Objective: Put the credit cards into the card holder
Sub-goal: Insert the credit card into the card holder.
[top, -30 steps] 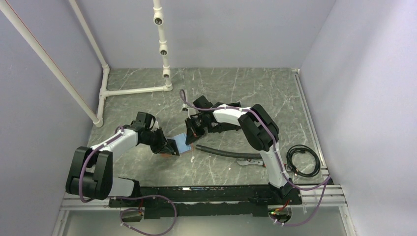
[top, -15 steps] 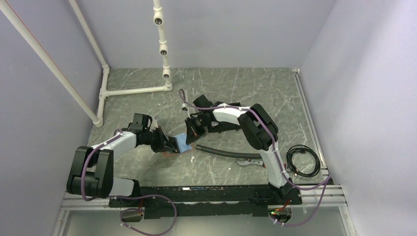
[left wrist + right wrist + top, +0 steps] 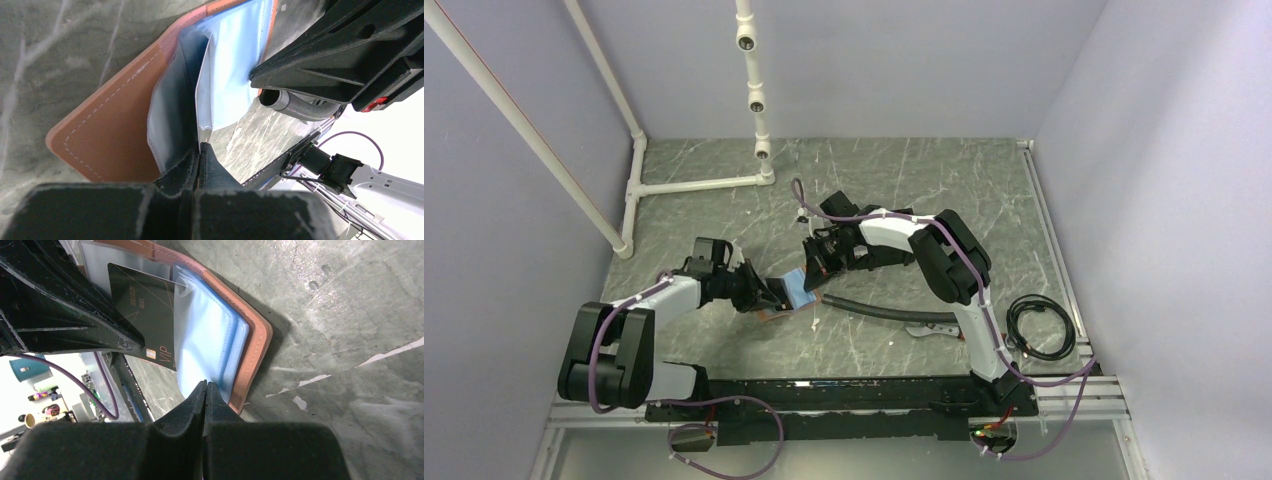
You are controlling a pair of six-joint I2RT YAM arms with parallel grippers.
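Top external: left arm [image 3: 669,292] slightly leftward since earlier, card holder [image 3: 794,290] unmoved.

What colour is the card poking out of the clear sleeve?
The card is black with thin gold lines; clearest in the right wrist view.

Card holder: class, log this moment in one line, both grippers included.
card holder open on table | left gripper shut on credit card | card partly in clear sleeve | right gripper shut on card holder, at a sleeve edge
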